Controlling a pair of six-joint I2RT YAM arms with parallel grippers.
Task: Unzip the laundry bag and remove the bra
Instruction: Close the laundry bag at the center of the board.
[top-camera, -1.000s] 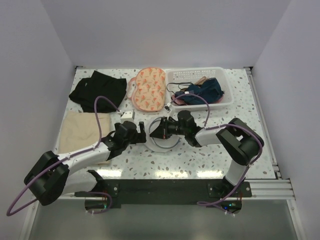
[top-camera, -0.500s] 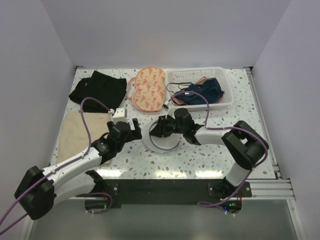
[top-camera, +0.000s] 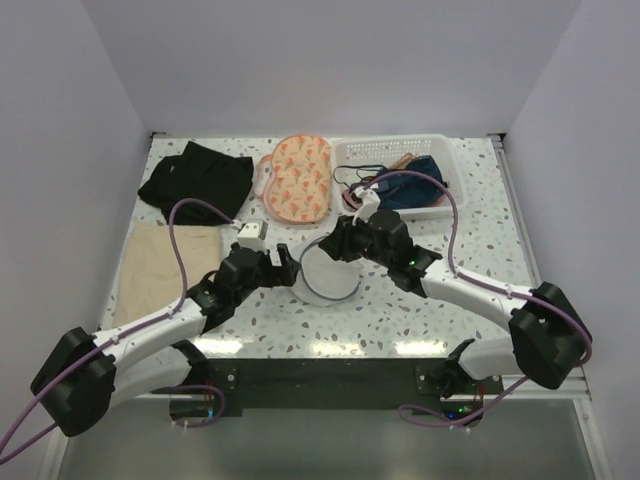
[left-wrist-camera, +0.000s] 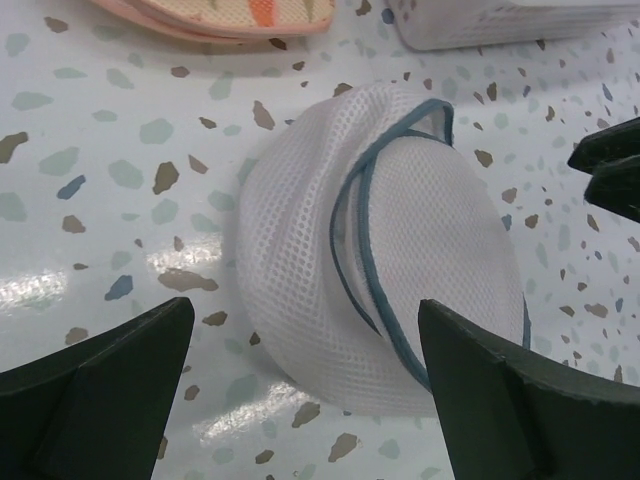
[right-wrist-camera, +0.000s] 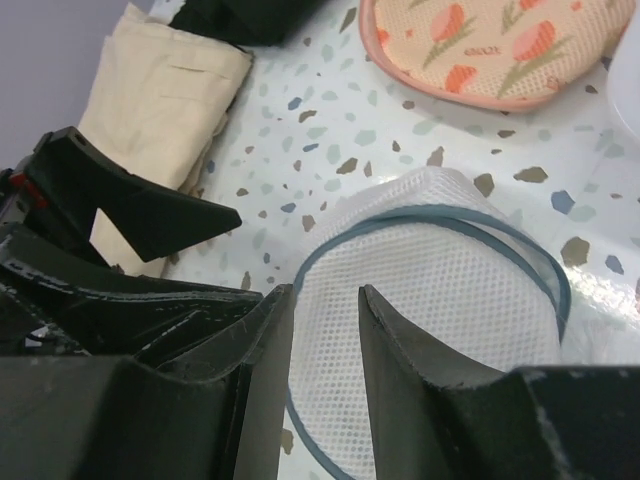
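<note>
The laundry bag (top-camera: 330, 280) is a round white mesh pouch with blue trim, lying mid-table. In the left wrist view the laundry bag (left-wrist-camera: 420, 240) has its trimmed flap lifted a little. No bra shows in it. My left gripper (top-camera: 285, 268) sits at its left side, and the left gripper (left-wrist-camera: 305, 310) is wide open, with the bag just ahead of the fingers. My right gripper (top-camera: 335, 248) hovers over the bag's far-right rim. The right gripper (right-wrist-camera: 325, 292) has its jaws a narrow gap apart above the laundry bag (right-wrist-camera: 450, 290), gripping nothing.
A peach floral pouch (top-camera: 297, 178) lies behind the bag. A white basket (top-camera: 450, 155) at the back right holds dark blue and pink garments. A black garment (top-camera: 195, 178) lies at the back left and a folded beige cloth (top-camera: 160, 258) at the left edge.
My right gripper has opened and let go of the bag's edge, and that arm has lifted and swung its elbow toward the near right. The left gripper shifted back toward the bag.
</note>
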